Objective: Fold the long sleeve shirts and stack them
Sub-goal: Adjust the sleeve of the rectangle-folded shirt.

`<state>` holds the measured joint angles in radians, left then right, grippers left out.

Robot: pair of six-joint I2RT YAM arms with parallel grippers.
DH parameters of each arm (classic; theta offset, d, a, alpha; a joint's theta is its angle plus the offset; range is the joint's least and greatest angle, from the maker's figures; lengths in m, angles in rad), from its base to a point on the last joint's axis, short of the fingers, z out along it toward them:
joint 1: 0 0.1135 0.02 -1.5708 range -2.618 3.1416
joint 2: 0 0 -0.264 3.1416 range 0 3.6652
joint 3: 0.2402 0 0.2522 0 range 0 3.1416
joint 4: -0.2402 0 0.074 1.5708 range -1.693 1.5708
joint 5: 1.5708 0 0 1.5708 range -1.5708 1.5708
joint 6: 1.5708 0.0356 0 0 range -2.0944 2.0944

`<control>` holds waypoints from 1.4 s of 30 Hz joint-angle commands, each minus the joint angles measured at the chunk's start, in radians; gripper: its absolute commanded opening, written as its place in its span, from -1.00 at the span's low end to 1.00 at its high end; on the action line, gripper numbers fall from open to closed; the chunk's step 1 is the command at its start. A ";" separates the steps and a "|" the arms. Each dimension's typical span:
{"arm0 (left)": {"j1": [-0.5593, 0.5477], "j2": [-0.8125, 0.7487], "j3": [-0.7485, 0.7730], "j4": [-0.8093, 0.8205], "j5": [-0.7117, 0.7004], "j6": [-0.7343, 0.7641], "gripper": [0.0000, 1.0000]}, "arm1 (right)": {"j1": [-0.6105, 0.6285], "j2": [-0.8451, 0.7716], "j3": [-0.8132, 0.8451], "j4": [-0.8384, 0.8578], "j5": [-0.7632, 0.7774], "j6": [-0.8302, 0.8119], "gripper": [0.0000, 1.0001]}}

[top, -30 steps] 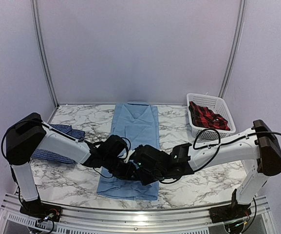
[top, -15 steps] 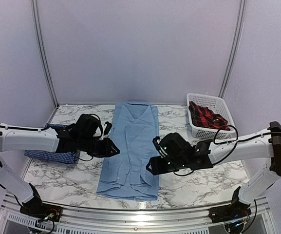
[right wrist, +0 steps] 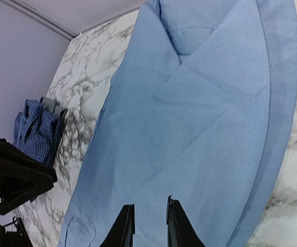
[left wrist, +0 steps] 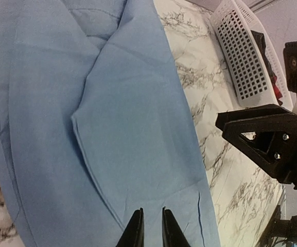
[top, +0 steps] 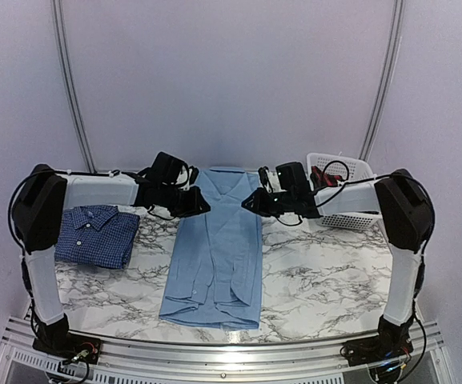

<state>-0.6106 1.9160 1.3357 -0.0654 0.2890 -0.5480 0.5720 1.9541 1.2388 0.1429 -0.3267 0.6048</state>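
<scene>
Count: one light blue shirt [top: 214, 256], one checked shirt [top: 98, 234] folded, one basket [left wrist: 241, 56].

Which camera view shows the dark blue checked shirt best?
The top view: the checked shirt lies whole and folded there. The right wrist view shows it small, far off; the left wrist view misses it.

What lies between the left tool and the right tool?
The far part of the light blue shirt lies between the left tool and the right tool. The top view shows it.
</scene>
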 commanded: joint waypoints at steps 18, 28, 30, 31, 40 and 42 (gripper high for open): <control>0.131 0.463 0.513 0.003 0.072 -0.037 -0.74 | -0.213 0.638 0.897 -0.159 -0.102 -0.109 0.05; 0.143 0.509 0.520 0.001 0.064 -0.065 -0.74 | -0.206 0.746 1.017 -0.088 -0.218 -0.034 -0.06; 0.143 0.506 0.513 0.001 0.071 -0.068 -0.74 | -0.205 0.752 1.019 -0.070 -0.229 -0.020 -0.15; 0.143 0.500 0.508 0.001 0.075 -0.069 -0.74 | -0.205 0.753 1.021 -0.069 -0.230 -0.015 -0.26; 0.143 0.401 0.399 0.014 0.116 -0.053 -0.56 | -0.217 0.748 1.036 -0.064 -0.226 -0.003 -0.93; 0.143 0.380 0.368 0.033 0.125 -0.061 -0.53 | -0.217 0.742 1.032 -0.064 -0.221 -0.002 -0.99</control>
<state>-0.4728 2.3825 1.7527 -0.0540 0.3771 -0.6128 0.3595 2.6835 2.2292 0.0525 -0.5411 0.5957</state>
